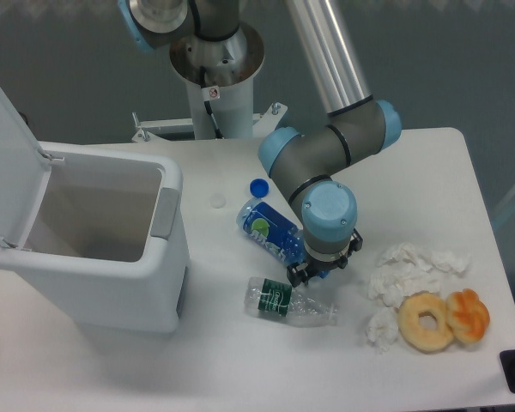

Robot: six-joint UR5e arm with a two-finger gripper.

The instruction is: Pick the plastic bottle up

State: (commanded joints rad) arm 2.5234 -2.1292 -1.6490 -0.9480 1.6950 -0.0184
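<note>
The plastic bottle (267,228) lies on the white table, blue-tinted with a blue label and a green-and-white logo. It slants from upper left down to the right. Its lower right end runs under my gripper (320,264), which points straight down over it. The two fingers stand wide open around that end, one on each side, and a bit of blue shows between them. The wrist hides part of the bottle.
A crushed clear bottle (289,302) with a dark green label lies just below the gripper. A loose blue cap (258,186) sits above the bottle. An open white bin (159,292) stands at left. Crumpled tissues (410,268) and two doughnuts (427,323) lie at right.
</note>
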